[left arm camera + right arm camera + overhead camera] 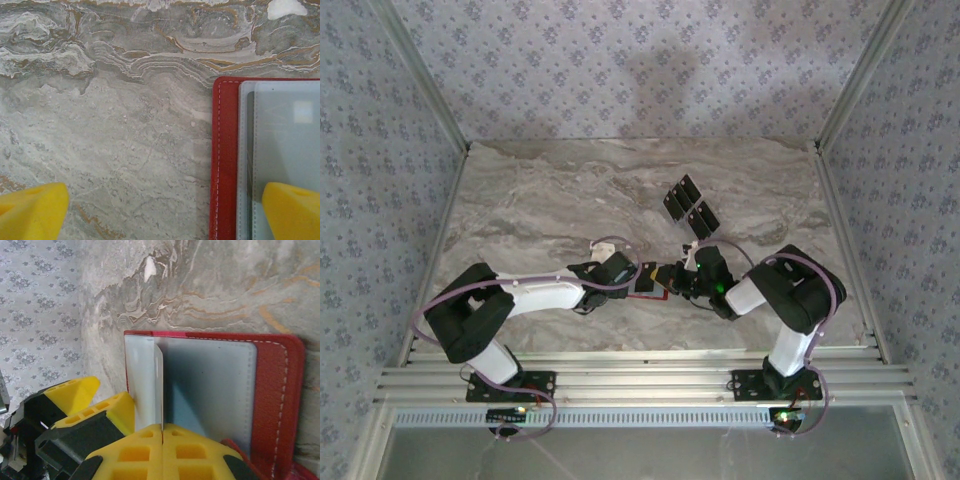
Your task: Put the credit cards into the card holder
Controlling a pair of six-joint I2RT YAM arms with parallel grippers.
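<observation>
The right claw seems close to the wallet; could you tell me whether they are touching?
Touching. The right wrist view shows the right claw shut on the thin edge of a pale leaf standing up from the open red wallet.

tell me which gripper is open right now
The left gripper: its yellow fingers stand wide apart, straddling the edge of the holder. The right gripper is pinched shut on a thin pale sheet.
</observation>
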